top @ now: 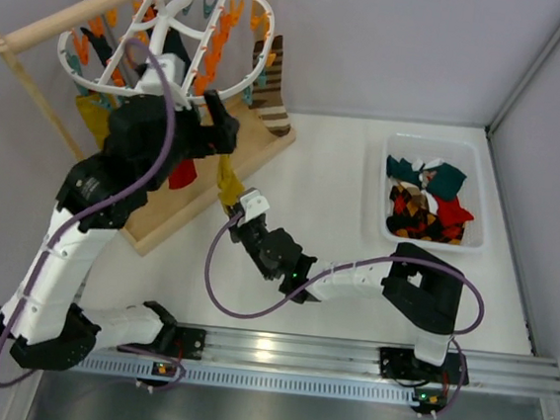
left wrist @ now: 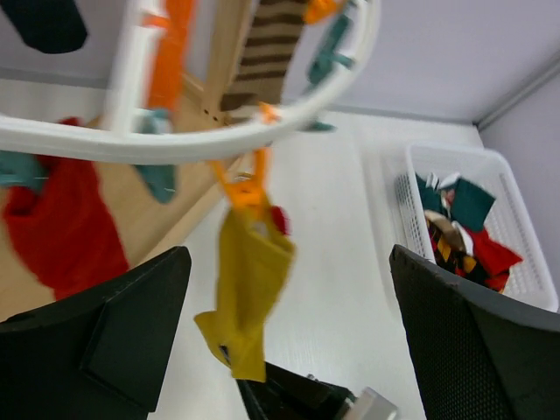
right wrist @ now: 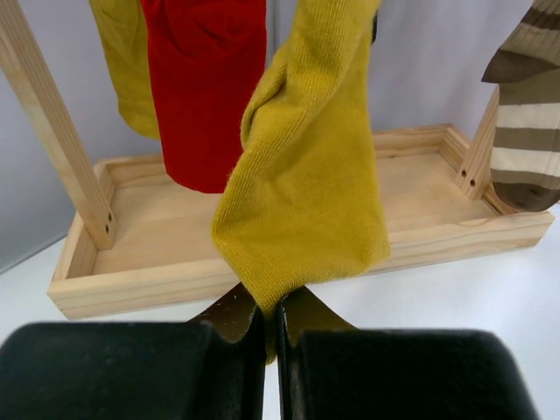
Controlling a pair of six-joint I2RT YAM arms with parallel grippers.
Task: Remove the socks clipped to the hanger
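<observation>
Shows an olive-yellow sock dangling from an orange clip on the front rim of the white hanger, above the table and just beside the wooden stand tray. Pinched at its toe end by the right gripper, jaws clamped on the fabric from below. Raised near that same clip, the left gripper, spread wide and grasping nothing. Beyond, also clipped: a red sock, a mustard sock, a brown-and-cream striped sock and a dark sock. Far right, a white bin with a heap of mixed socks already inside. Looks partway done, judging by that heap: at least five socks left on the frame, this one not yet free of its clip.
</observation>
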